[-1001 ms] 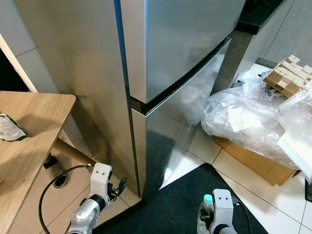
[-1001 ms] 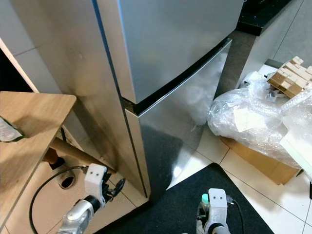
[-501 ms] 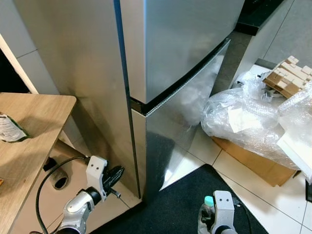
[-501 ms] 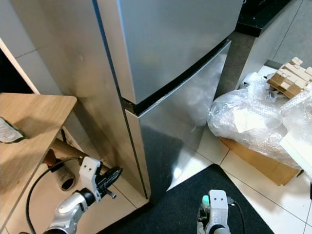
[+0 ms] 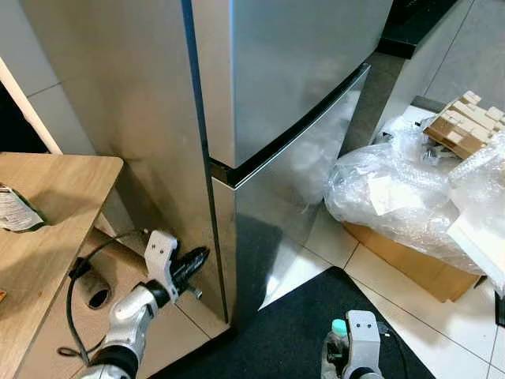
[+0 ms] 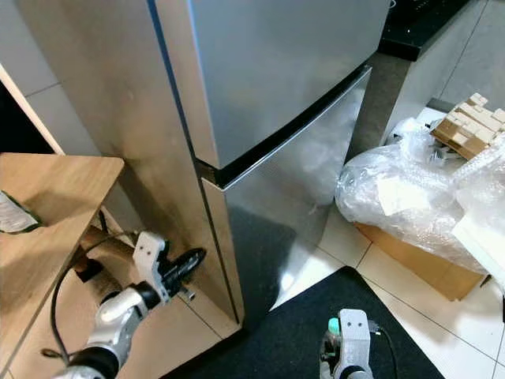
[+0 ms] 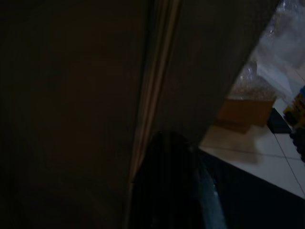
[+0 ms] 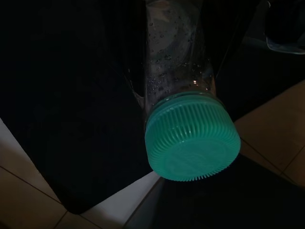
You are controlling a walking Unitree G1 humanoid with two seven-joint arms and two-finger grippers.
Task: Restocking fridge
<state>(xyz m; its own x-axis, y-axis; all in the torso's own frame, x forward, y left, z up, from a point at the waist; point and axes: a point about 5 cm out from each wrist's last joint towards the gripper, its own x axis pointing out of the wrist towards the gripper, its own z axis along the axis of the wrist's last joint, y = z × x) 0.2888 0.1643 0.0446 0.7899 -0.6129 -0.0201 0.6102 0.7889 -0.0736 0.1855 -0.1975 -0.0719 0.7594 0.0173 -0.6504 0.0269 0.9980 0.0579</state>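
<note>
The steel fridge (image 5: 268, 87) stands with both doors shut; the lower door (image 5: 276, 213) meets the side panel at a dark seam. My left gripper (image 5: 197, 259) is low at the left, fingers together, its tips close to that seam near the lower door's edge. The very dark left wrist view shows the seam (image 7: 152, 95) beyond a black finger (image 7: 167, 186). My right gripper (image 5: 344, 357) is at the bottom, shut on a clear bottle with a teal cap (image 5: 338, 326). The cap (image 8: 193, 143) and the wet bottle neck (image 8: 174, 57) fill the near field of the right wrist view.
A wooden table (image 5: 55, 197) with a labelled item (image 5: 14, 209) stands at the left, a black cable (image 5: 79, 272) hanging beside it. A black mat (image 5: 284, 332) lies before the fridge. Bubble-wrap bundles (image 5: 394, 189) on a cardboard box (image 5: 410, 264) crowd the right.
My left gripper has risen and swung right, from near the floor up to the lower door's edge. The right gripper with the bottle has stayed put.
</note>
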